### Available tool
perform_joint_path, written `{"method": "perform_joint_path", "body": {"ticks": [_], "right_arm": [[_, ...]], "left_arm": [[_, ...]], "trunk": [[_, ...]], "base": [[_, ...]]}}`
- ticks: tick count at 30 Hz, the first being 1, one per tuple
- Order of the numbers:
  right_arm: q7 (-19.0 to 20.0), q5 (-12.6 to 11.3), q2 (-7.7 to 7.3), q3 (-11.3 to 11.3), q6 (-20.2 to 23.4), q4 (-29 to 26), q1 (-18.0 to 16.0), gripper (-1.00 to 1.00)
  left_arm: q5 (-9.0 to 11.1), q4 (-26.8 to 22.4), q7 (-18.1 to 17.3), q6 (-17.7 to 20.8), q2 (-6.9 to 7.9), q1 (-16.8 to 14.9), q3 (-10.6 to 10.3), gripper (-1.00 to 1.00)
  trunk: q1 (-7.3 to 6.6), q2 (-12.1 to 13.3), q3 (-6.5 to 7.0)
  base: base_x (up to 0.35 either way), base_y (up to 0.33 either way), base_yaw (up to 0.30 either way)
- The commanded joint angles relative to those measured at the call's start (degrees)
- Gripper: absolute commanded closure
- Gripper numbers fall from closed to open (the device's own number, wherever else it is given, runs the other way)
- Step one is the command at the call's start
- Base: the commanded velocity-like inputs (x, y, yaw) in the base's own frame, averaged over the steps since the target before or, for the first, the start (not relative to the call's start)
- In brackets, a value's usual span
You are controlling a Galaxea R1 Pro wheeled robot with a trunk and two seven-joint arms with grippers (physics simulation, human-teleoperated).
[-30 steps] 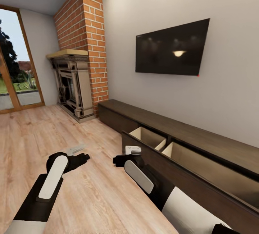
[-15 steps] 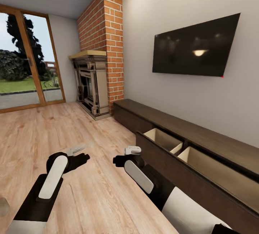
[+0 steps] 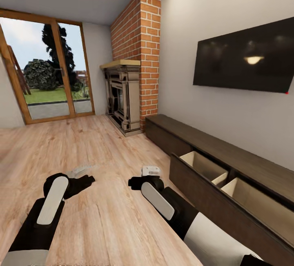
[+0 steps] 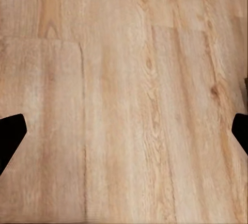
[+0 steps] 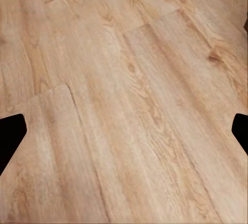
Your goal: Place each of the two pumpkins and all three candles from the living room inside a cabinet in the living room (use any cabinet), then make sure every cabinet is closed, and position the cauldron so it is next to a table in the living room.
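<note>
The cabinet point(image 3: 192, 135), a long low dark brown unit, runs along the right wall in the head view. One wide drawer point(image 3: 204, 167) stands pulled out, and its light wood compartments look bare. My left gripper point(image 3: 83, 181) hangs low over the wood floor, well left of the cabinet. My right gripper point(image 3: 134, 182) is close to the open drawer's near corner. Both wrist views look down at floorboards, with the left gripper point(image 4: 124, 136) and the right gripper point(image 5: 124, 133) open and nothing between their dark fingertips. The pumpkins, candles, cauldron and table are out of view.
A brick chimney point(image 3: 141, 53) with a stone fireplace point(image 3: 122, 98) stands at the cabinet's far end. A black TV point(image 3: 245, 61) hangs above the cabinet. A wood-framed glass door point(image 3: 53, 74) fills the far wall. Wood floor point(image 3: 81, 143) stretches ahead and to the left.
The whole picture has shifted right, so the camera has turned left: more of the glass door shows and the cabinet sits further right. My right gripper keeps its pose, and my left has shifted a little to the left; both are open.
</note>
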Motion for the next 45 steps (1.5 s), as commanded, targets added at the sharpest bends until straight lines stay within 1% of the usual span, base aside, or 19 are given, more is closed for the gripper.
{"method": "perform_joint_path", "body": {"ticks": [1, 4, 7, 11, 13, 15, 18, 30, 32, 35, 45], "right_arm": [[-0.45, -0.38, 0.0, 0.08, 0.15, -0.05, -0.07, -1.0], [-0.52, -0.4, 0.0, 0.08, 0.18, -0.05, -0.07, -1.0], [-0.71, -0.4, 0.0, 0.08, 0.19, -0.05, -0.07, -1.0], [-1.35, -0.42, 0.0, 0.1, 0.22, -0.05, -0.07, -1.0], [-1.49, -0.5, 0.0, 0.09, 0.27, 0.0, -0.07, -1.0], [-1.49, -0.6, 0.0, 0.09, 0.33, 0.07, -0.07, -1.0], [-1.44, -0.66, 0.0, 0.08, 0.41, 0.09, -0.07, -1.0], [-1.4, -0.59, 0.0, 0.23, 0.45, 0.04, -0.05, -1.0], [-1.41, -0.57, 0.0, 0.82, 0.45, 0.04, -0.05, -1.0], [-1.41, -0.51, 0.0, 1.79, 0.45, 0.0, -0.06, -1.0], [-1.15, -0.49, 0.0, 2.19, 0.37, -0.49, -0.07, -1.0]], "left_arm": [[0.61, 0.02, 0.59, 0.41, 0.03, -0.05, 0.67, -1.0], [0.43, 0.19, 0.65, 0.8, 0.35, -0.08, 1.63, -1.0], [0.53, 1.3, 0.62, 0.91, 2.21, -0.06, 2.52, -1.0], [0.6, 5.83, 0.57, 0.86, 4.25, -0.15, 3.45, -1.0], [0.65, 7.04, 0.55, 0.86, 5.05, -0.17, 3.67, -1.0], [0.62, 7.73, 0.57, 0.86, 5.41, -0.18, 3.76, -1.0], [0.57, 8.43, 0.59, 0.86, 5.58, -0.18, 3.8, -1.0], [0.49, 8.27, 0.54, 0.94, 5.59, -0.18, 3.6, -1.0], [0.5, 8.25, 0.52, 0.94, 5.63, -0.18, 3.67, -1.0], [0.51, 8.31, 0.51, 0.94, 5.63, -0.18, 3.72, -1.0], [0.51, 8.33, 0.42, 1.03, 5.66, -0.18, 3.68, -1.0]], "trunk": [[-0.24, 0.38, 0.12], [-0.89, 1.59, 0.66], [-1.55, 2.79, 1.17], [-2.43, 4.39, 1.76], [-2.87, 5.2, 2.0], [-3.31, 6.0, 2.21], [-3.97, 7.2, 2.53], [-3.97, 7.2, 1.66], [-3.97, 7.2, 1.53], [-3.97, 7.2, 1.33], [-3.97, 7.2, 0.68]], "base": [[0.0, 0.0, 0.291], [0.0, 0.0, 0.291], [0.0, 0.0, 0.287], [0.0, 0.0, 0.265], [0.0, 0.0, 0.211], [0.0, 0.0, 0.182], [0.0, 0.0, 0.17], [0.0, 0.001, 0.196], [0.012, 0.065, 0.212], [0.116, 0.178, 0.213], [0.229, 0.242, 0.213]]}}
